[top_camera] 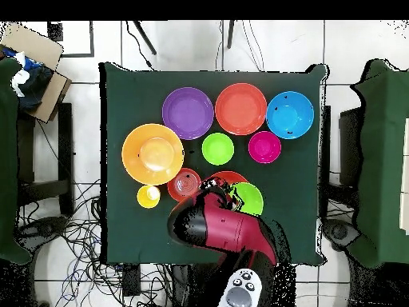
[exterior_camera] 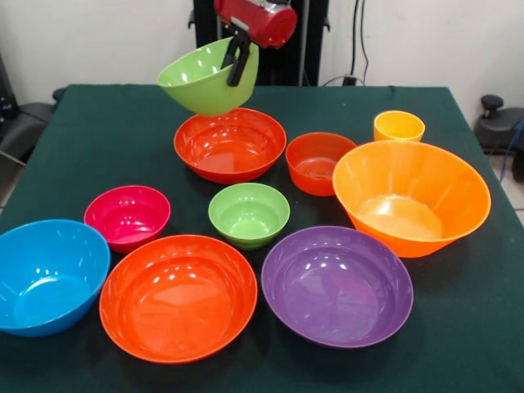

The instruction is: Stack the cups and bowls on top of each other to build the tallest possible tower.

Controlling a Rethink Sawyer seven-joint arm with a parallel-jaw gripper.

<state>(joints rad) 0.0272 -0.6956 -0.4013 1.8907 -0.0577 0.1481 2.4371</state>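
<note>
1. While the gripper [exterior_camera: 237, 57] hangs over the far side of the green table [exterior_camera: 458, 327] in the front view, its black fingers are clamped across the rim of the medium lime green bowl [exterior_camera: 205, 82], one inside and one outside. The bowl is held clear of the table.
2. Same view: that bowl is tilted hard, mouth pointing up and toward the picture's left, base angled down toward the wide red-orange bowl [exterior_camera: 230, 145] just below it. I can't tell whether the two touch.
3. Same view, the rest all sit upright, mouths up: small red-orange bowl [exterior_camera: 320, 163] beside the wide one, yellow-orange cup [exterior_camera: 399, 126] behind the large orange bowl [exterior_camera: 411, 195], small lime green bowl [exterior_camera: 248, 214] mid-table, magenta bowl [exterior_camera: 127, 216] to its left.
4. Same view, front row, left to right: blue bowl [exterior_camera: 47, 274], near red-orange bowl [exterior_camera: 178, 295], purple bowl [exterior_camera: 336, 285]. Nothing is nested yet.
5. Overhead view: red arm [top_camera: 228, 232] comes up from the bottom edge and covers most of the wide red-orange bowl [top_camera: 232, 176]. The held lime green bowl [top_camera: 249, 198] shows just right of the arm, overlapping that bowl.
6. Overhead view: the gripper itself is hidden under the arm. Cup [top_camera: 148, 196] sits just below the large orange bowl [top_camera: 152, 153].
</note>
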